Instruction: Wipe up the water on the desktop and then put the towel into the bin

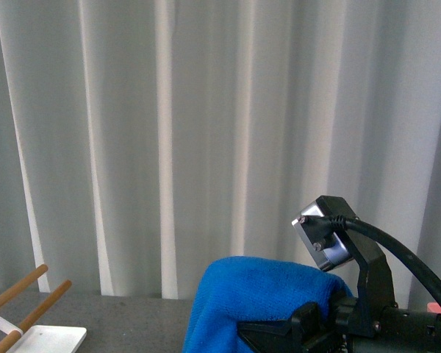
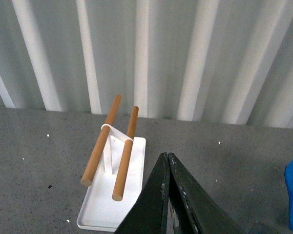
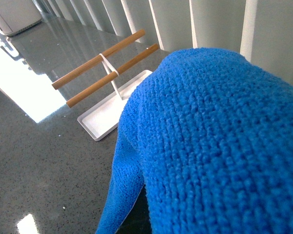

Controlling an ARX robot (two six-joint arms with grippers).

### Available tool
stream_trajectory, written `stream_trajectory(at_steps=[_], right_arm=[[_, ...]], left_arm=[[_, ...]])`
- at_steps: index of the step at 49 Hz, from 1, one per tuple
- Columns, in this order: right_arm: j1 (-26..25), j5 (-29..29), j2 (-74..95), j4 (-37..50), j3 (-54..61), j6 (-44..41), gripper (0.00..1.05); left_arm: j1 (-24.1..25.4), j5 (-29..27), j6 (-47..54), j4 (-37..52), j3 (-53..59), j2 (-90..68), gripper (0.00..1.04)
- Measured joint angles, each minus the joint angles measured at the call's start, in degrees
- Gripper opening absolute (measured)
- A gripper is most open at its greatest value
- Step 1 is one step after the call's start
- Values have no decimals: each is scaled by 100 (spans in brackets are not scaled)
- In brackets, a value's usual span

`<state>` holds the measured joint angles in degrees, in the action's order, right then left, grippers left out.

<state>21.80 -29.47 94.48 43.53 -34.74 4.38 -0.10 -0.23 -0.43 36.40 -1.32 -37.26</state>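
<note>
Blue towel (image 1: pixel 253 294) drapes right gripper (image 1: pixel 279 332), grip hidden; left gripper (image 2: pixel 166 157) pressed together over desktop (image 2: pixel 239 170).

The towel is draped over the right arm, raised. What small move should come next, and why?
Probably carry the towel toward the robot's right, where a pink sliver, perhaps the bin, shows behind the right arm. The towel is draped high over that arm, and no clear water shows on the desktop in any view.
</note>
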Motion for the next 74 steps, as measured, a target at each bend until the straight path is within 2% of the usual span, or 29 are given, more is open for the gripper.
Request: stream_trajectory(at_steps=[29, 58, 63, 74], right_arm=[[-168, -57, -90, 22, 109, -118, 4], [-264, -96, -131, -144, 140, -315, 4], [-297, -111, -151, -155, 190, -387, 4], [-326, -111, -157, -212, 225, -463, 4]], left_arm=[[0, 22, 0, -1698, 4, 1801, 4], [0, 22, 0, -2608, 4, 2721, 4], [0, 22, 2, -3554, 4, 3471, 4], [0, 24, 2, -3633, 2, 3703, 4]])
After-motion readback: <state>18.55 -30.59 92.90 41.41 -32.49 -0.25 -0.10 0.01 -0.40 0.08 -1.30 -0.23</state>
